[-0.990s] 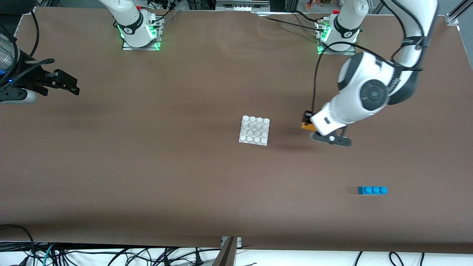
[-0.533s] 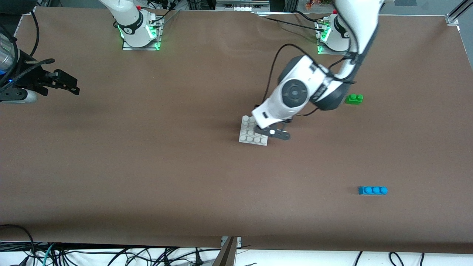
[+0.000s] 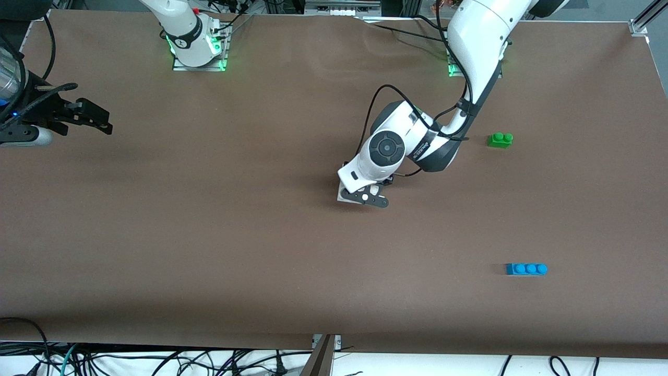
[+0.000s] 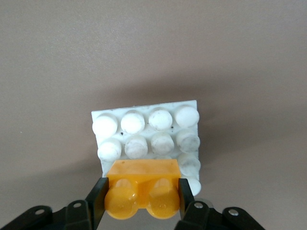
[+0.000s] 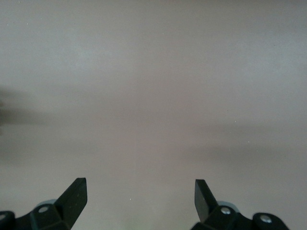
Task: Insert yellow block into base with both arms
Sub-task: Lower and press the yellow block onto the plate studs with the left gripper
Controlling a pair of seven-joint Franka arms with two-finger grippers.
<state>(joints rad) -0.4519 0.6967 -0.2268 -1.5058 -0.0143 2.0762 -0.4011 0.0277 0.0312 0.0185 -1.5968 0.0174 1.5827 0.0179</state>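
In the left wrist view my left gripper [image 4: 142,191] is shut on the yellow block [image 4: 142,178], one black finger on each end and both studs facing the camera. The block sits over the edge rows of the white studded base [image 4: 144,106]; whether they touch I cannot tell. In the front view the left arm's wrist covers the block and most of the base [image 3: 343,195], which lies mid-table. My right gripper [image 3: 108,122] waits over the right arm's end of the table, open, with only bare table between its fingers [image 5: 76,191].
A green two-stud brick [image 3: 500,139] lies toward the left arm's end, farther from the front camera than the base. A blue three-stud brick [image 3: 526,269] lies nearer the camera at that end. Cables hang along the table's near edge.
The left arm has carried the yellow block from the left arm's end across to the base and lowered over it, uncovering the green brick. The right arm has not moved.
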